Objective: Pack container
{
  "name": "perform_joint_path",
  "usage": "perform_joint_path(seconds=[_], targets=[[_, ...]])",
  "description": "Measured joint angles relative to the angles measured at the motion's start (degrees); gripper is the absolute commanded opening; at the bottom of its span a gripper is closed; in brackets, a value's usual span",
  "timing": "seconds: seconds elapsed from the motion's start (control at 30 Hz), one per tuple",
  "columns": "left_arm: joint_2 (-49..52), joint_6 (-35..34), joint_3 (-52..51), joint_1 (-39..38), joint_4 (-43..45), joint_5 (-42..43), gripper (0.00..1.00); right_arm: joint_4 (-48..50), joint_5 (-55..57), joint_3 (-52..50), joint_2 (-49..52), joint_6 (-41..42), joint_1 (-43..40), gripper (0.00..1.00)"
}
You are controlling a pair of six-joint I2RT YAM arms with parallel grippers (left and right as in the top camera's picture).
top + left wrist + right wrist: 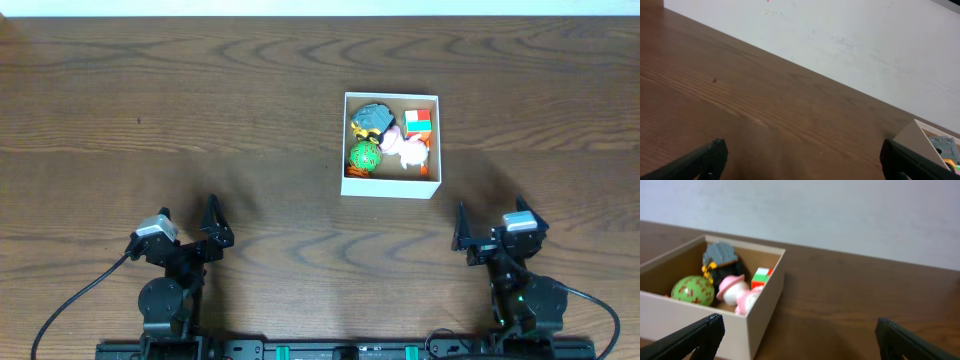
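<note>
The container, a square shallow cardboard box with white walls, stands right of the table's middle. Inside lie a grey toy, a green ball, a pink and white toy and a red, white and green block. The right wrist view shows the box and its toys to the left of the jaws. My left gripper is open and empty at the front left, far from the box. My right gripper is open and empty, in front of the box's right corner.
The dark wooden table runs back to a white wall. A corner of the box shows at the right edge of the left wrist view. Cables trail from both grippers toward the front edge.
</note>
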Motion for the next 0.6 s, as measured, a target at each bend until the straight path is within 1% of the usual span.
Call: perform_joint_path(seconds=[0.6], targets=[[0.00, 0.00, 0.00, 0.02, -0.02, 0.00, 0.98, -0.20, 0.81, 0.00, -0.48, 0.48, 0.00, 0.99]])
